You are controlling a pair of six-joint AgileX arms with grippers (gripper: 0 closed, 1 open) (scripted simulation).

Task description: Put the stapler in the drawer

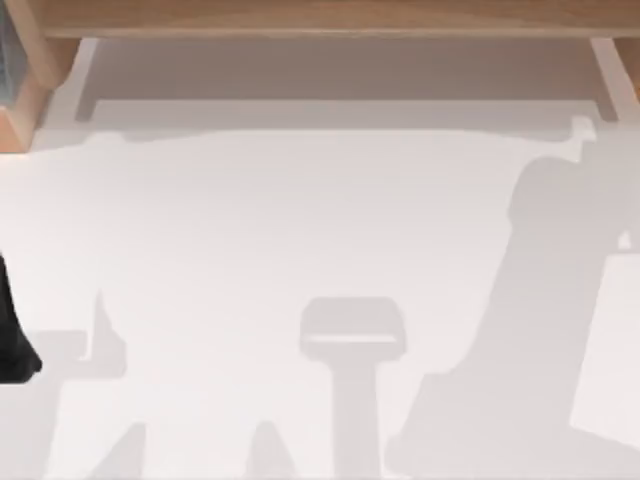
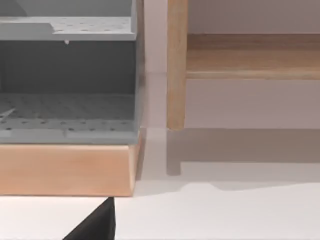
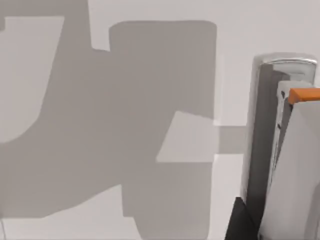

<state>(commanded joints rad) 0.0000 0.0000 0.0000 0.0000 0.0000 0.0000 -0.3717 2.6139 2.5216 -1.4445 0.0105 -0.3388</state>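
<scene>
Top view: the white bench carries broad grey shadows. A wooden frame runs along the 12 o'clock edge, and at about 10 o'clock a wooden-based unit cuts into the corner. At 9 o'clock a dark part of the left arm reaches in from the edge.

Left wrist view: a grey shelf unit stands on a light wooden base. It is open-fronted, with two stacked compartments, and their perforated grey floors are in plain sight. Just beside it stands a wooden post, joined to a wooden rail behind. A black piece of the left pincer juts in over the bench, near the corner of the base. I cannot tell how far open this pincer is.

Right wrist view: the stapler is close to the camera, a long, slim bar of silver-grey and white with a thin dark slit along it and an orange tip. It sits just against a black part of the right pincer, above the shadowed bench. I cannot tell whether this pincer is clamped on it.
</scene>
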